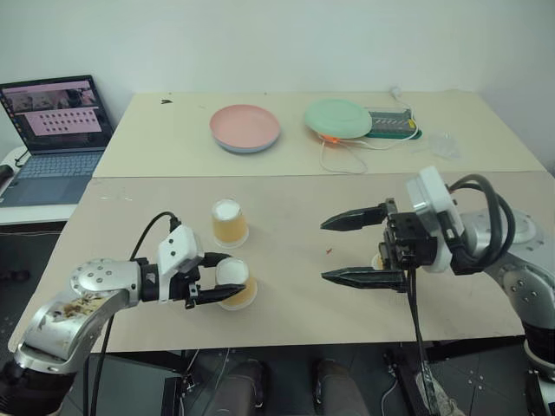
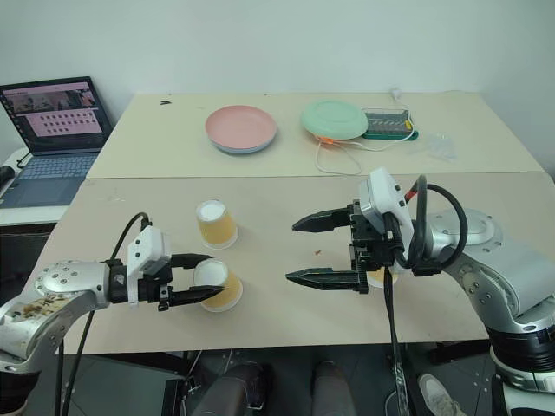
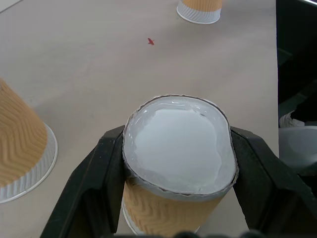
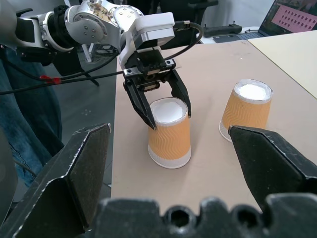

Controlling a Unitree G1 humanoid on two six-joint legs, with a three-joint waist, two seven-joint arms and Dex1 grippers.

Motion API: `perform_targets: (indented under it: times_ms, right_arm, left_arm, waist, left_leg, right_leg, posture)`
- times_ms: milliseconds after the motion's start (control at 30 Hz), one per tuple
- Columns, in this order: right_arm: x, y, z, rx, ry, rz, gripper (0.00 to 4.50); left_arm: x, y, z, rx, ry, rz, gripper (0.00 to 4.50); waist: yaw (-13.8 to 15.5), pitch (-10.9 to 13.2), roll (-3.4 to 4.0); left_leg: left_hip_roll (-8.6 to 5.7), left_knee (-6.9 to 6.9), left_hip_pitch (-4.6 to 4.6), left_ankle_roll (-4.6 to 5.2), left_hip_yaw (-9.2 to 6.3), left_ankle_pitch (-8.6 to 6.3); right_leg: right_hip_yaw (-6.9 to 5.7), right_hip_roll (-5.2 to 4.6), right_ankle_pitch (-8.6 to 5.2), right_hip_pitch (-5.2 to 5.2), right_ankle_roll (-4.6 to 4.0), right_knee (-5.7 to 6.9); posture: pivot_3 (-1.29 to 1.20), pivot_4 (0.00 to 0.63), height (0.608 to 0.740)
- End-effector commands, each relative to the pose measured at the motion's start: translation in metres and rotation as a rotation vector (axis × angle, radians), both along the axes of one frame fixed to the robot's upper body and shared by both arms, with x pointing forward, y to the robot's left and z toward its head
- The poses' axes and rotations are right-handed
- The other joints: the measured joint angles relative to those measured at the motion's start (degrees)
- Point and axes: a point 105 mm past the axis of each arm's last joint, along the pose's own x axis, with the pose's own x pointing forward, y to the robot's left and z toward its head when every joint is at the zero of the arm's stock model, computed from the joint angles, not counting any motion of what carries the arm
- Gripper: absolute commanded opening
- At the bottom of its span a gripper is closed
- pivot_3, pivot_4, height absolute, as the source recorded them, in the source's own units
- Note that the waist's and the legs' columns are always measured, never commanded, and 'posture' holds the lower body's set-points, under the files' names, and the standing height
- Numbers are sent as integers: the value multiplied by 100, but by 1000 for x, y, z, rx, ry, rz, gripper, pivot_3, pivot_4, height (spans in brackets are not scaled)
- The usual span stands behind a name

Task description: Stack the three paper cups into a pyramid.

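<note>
The left gripper is clamped on the near cup, its fingers squeezing the white top slightly oval. This cup stands upside down near the table's front edge. A second cup stands just beyond it. The third cup sits to the right, behind the wide-open, empty right gripper. The pick-up step is in hand; next comes lifting without crushing, then setting this cup beside another.

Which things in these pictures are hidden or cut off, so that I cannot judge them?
- Third paper cup: head views, mostly behind the right pincer.
- Same cup: left wrist view, cut by the edge.
- Laptop: screen content too small.
- Item behind green plate: partly covered.
</note>
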Motion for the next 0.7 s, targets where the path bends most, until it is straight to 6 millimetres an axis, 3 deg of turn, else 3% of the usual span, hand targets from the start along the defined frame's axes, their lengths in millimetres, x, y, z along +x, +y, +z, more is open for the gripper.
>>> perform_targets:
  times_ms: [33,200,433,700]
  right_arm:
    - [-1,-1,11,9,-75,-4,4500]
    - [0,-4,11,5,-70,-14,4500]
    - [1,-4,7,-13,-79,-28,4500]
    - [-5,-8,10,-6,-88,-60,4500]
  left_arm:
    - [10,-7,13,-40,-45,3,2541]
    - [27,-33,19,-78,-76,-57,2541]
    - [32,-89,0,-79,-53,-237,2541]
    - [52,-124,4,-127,-64,-284,2541]
  waist:
    - [3,0,0]
    - [25,0,-3]
    - [25,0,-5]
    - [17,-1,-6]
  left_leg:
    - [0,0,1,0,0,0]
    - [-2,3,1,1,-1,0]
    - [-6,5,-3,1,-1,2]
    - [-6,7,-2,7,-1,5]
  right_leg:
    - [0,0,0,1,0,1]
    - [-5,22,2,5,0,-3]
    - [-1,21,10,4,-10,-1]
    - [-1,21,10,7,-9,-1]
  posture:
    - [0,150,715]
    - [0,150,715]
    - [0,150,715]
    - [0,150,715]
